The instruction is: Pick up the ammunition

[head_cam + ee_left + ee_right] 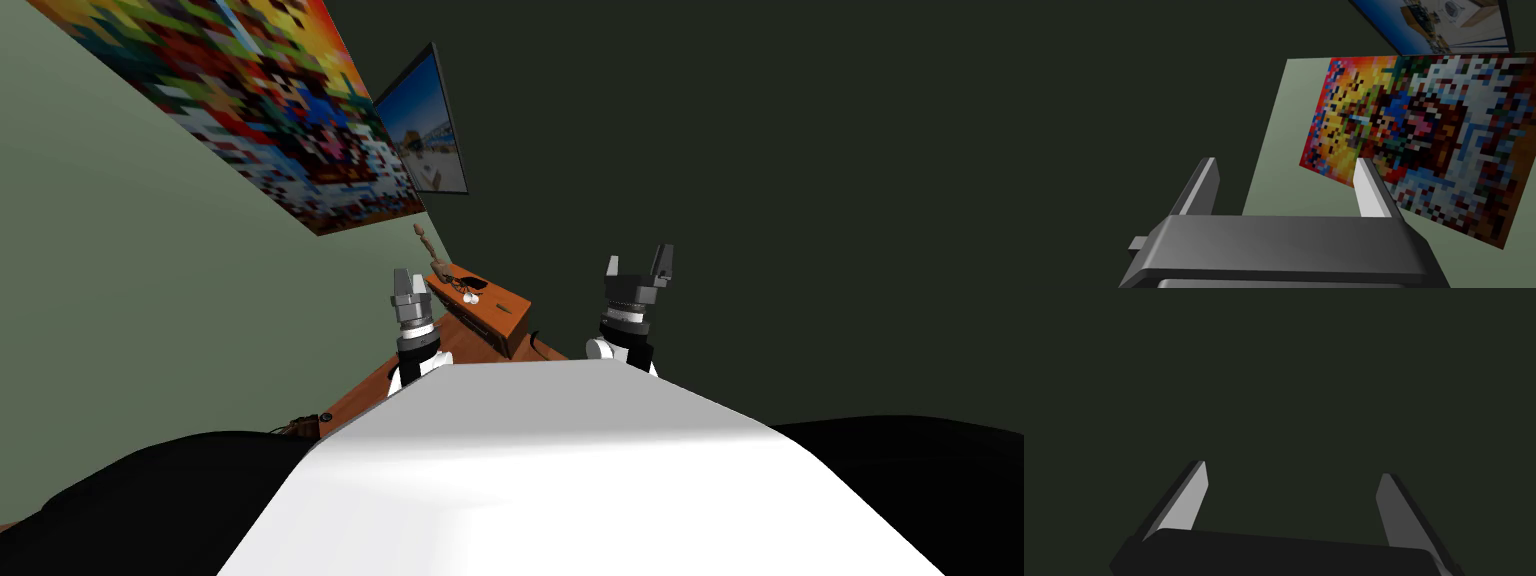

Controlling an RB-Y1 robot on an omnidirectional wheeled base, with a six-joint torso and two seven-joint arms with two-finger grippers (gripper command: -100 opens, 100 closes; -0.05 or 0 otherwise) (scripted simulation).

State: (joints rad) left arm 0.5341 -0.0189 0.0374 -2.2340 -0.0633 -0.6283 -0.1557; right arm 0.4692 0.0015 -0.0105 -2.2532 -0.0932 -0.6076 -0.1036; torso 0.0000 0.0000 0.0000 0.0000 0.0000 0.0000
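The ammunition (470, 297), small pale bits too tiny to make out, lies on the brown tabletop (503, 296), near a wooden figure (422, 240). My left pincer (409, 280) hangs spread near the tabletop. My right pincer (637, 262), also spread, is well apart from it.

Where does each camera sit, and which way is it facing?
Head view: on the head, tilted steeply down and forward, rolled; sees the sideboard by the green wall, plus the left gripper and right gripper raised.
Left wrist view: on the left hand, facing the painting and screen past its open fingers.
Right wrist view: on the right hand, facing the dark wall past its open fingers.
Shared: head and left wrist views both show painting and screen.
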